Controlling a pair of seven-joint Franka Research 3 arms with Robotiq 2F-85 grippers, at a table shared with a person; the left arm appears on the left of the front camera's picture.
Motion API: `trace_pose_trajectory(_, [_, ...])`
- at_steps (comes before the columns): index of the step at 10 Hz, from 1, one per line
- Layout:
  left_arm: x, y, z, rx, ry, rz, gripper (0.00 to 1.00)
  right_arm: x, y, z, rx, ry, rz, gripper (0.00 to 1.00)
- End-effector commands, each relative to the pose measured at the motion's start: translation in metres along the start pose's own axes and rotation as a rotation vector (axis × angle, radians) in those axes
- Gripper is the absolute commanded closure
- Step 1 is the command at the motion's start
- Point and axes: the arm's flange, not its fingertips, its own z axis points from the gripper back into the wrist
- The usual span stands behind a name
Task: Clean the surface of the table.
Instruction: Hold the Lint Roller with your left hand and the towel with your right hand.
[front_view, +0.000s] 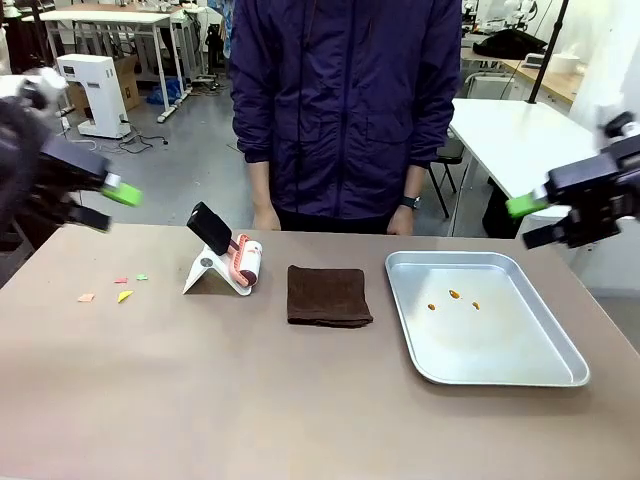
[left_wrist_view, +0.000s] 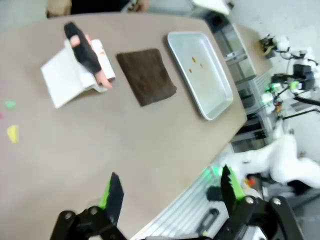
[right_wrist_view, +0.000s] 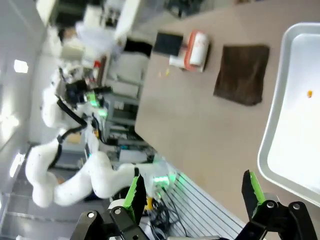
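Note:
The tan-brown table (front_view: 200, 390) carries several small paper scraps (front_view: 124, 296) at its left, coloured orange, yellow, pink and green. A lint roller (front_view: 245, 262) with a black handle leans on a white stand, and a folded brown cloth (front_view: 328, 295) lies to its right. My left gripper (front_view: 112, 207) hovers open above the table's left edge, well away from the scraps. My right gripper (front_view: 530, 222) hangs open in the air off the right side. In the left wrist view the open left gripper (left_wrist_view: 170, 185) looks down on the table (left_wrist_view: 100, 150), the roller (left_wrist_view: 95, 60) and the cloth (left_wrist_view: 146, 75).
A silver tray (front_view: 500, 381) with a few orange crumbs sits on the right of the table. A person in a dark jacket (front_view: 345, 100) stands at the far edge. The right wrist view, past the open right gripper (right_wrist_view: 194, 185), shows the tray (right_wrist_view: 290, 155) and cloth (right_wrist_view: 242, 72).

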Motion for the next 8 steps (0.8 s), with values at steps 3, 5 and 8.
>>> trace_pose_trajectory(3, [-0.107, 0.096, 0.055, -0.162, -0.256, 0.165, 0.0, -0.098, -0.079, 0.044, 0.023, -0.199, -0.2, 0.0])
trace_pose_trajectory(5, [-0.134, 0.108, 0.049, -0.187, -0.368, 0.28, 0.0, -0.106, -0.117, 0.072, 0.045, -0.267, -0.309, 0.0])
trace_pose_trajectory(8, [-0.132, 0.104, 0.024, -0.168, -0.439, 0.413, 0.0, -0.112, -0.151, 0.078, 0.057, -0.354, -0.364, 0.0])
